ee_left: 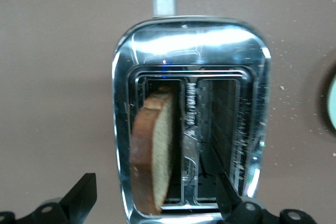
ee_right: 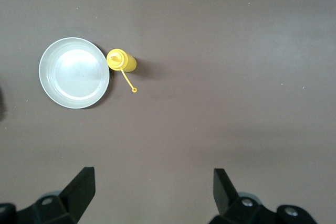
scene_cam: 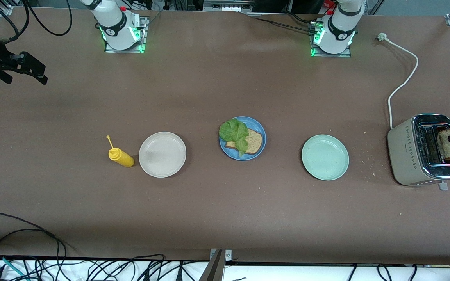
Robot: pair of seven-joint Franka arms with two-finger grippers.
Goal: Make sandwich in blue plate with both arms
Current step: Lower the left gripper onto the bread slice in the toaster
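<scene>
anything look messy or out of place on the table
Crumbs are scattered on the table between the toaster and the mint-green plate. On the blue plate, the lettuce hangs over the rim.

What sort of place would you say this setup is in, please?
Probably a robotics lab staged as a kitchen counter: two arm bases bolted to a brown table, loose cables along the edge, and a toaster, plates and a mustard bottle.

Front view: high above the desk (scene_cam: 225, 218), facing both arm bases along the frame's top. Left wrist view: straight down, close over the toaster (ee_left: 191, 119), also at the front view's right edge. Right wrist view: straight down, higher, sharing the yellow bottle (ee_right: 121, 60) and white plate (ee_right: 74, 72).
</scene>
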